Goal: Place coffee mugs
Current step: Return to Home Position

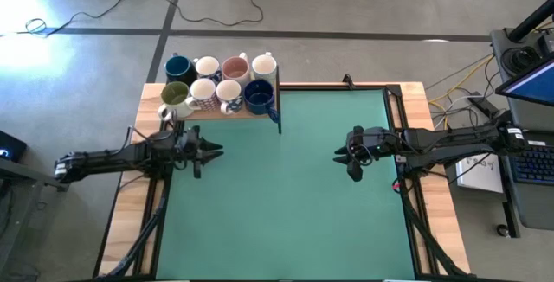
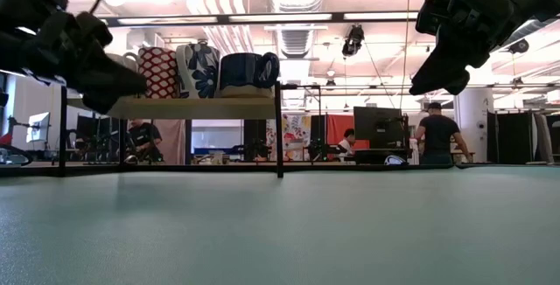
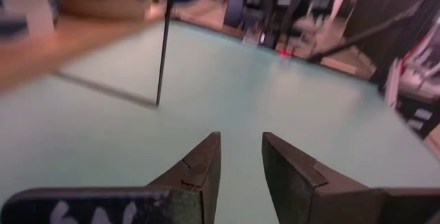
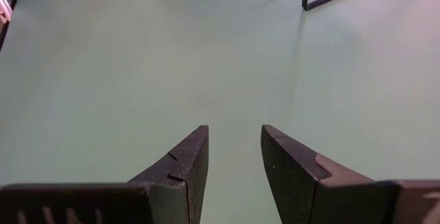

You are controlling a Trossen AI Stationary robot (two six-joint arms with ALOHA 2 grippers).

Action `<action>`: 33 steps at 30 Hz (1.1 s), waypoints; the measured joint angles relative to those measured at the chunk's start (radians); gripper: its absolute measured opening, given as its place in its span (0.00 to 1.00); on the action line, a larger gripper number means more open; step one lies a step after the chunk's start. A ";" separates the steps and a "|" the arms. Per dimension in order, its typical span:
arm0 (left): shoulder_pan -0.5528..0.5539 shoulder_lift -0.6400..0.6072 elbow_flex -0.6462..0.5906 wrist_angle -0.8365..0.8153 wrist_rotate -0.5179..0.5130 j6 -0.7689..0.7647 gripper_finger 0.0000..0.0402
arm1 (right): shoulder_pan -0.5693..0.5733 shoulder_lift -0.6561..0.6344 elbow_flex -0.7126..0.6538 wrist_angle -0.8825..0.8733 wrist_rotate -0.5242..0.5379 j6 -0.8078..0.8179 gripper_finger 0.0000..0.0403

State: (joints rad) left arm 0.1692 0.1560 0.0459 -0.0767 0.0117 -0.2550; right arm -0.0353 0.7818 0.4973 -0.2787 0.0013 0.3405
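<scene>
All eight coffee mugs stand on the shelf in two rows of four. The shelf is at the table's far-left corner.

High view only, looking into the mugs:
- Back row from the shelf's left end: dark blue mug, white, pink-inside mug, white.
- Front row from the left end: olive-inside mug, two white, then the second dark blue mug at the right front corner.

Low view only, side on:
- A red-patterned mug, a blue-flower mug and the second dark blue mug at the right end, all upright.
- The shelf is raised on thin black legs.
- Both grippers hang well above the green mat.
- A person stands in the room behind.

Left gripper is near the mat's left edge, just in front of the shelf. Its wrist view shows the fingers a narrow gap apart with nothing between them.

Right gripper is near the right edge, well apart from the shelf. Its fingers show the same narrow gap and hold nothing.

A wide stretch of mat lies between the two grippers and runs to the near edge.

There are white marks on the left gripper's body in its wrist view, too blurred to read. The paper past the right edge has writing too small to read.
</scene>
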 joint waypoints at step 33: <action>0.001 -0.151 -0.032 0.088 -0.003 0.002 0.22 | 0.000 0.000 0.000 0.001 0.000 0.000 0.31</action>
State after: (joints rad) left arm 0.1699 0.0051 0.0143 0.0114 0.0090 -0.2531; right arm -0.0357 0.7818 0.4973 -0.2779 0.0014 0.3405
